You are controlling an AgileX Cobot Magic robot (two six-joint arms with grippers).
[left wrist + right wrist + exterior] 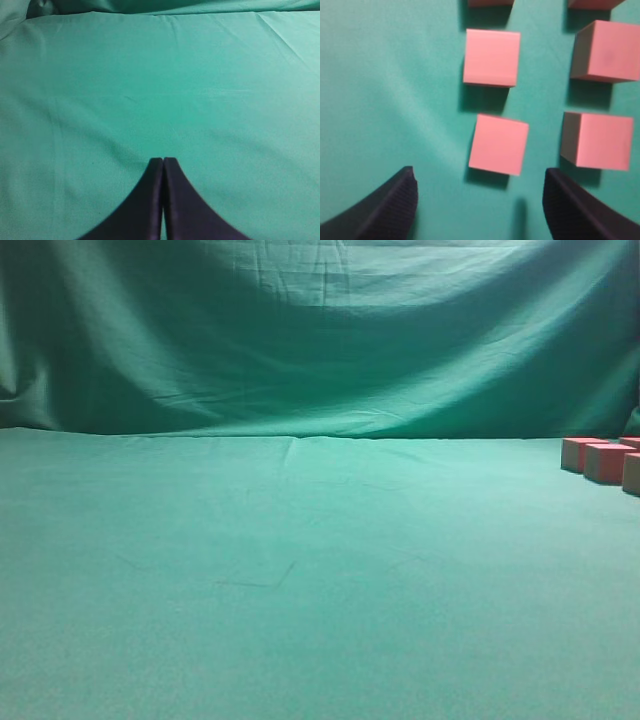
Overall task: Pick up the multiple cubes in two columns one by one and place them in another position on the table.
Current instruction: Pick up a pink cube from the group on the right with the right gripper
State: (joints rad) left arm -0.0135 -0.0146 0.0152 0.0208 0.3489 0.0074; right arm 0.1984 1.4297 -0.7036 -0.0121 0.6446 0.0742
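Right gripper (479, 200) of mine is standing wide apart, its two dark ribbed fingers (385, 210) showing at the bottom corners of the right wrist view, nothing between them, and it is hanging above the table (385, 90) just short of the nearest cube (498, 144). That view is giving me the cubes (491, 57) from above, lying in two columns on the green cloth, pink tops up, each apart from its neighbours; the nearest one in the left column is sitting slightly turned. Two cubes at the top edge are being cut off, so I am not counting the full set. My left gripper (163, 161) is showing only in the left wrist view, its fingers pressed together tip to tip with nothing held, over bare green cloth. From the exterior view neither arm is showing; it is offering only a few cubes (607, 461) clustered at the far right edge, partly cut by the frame, with the wrinkled backdrop curtain (320, 330) hanging behind the table. Column order is not readable from there.
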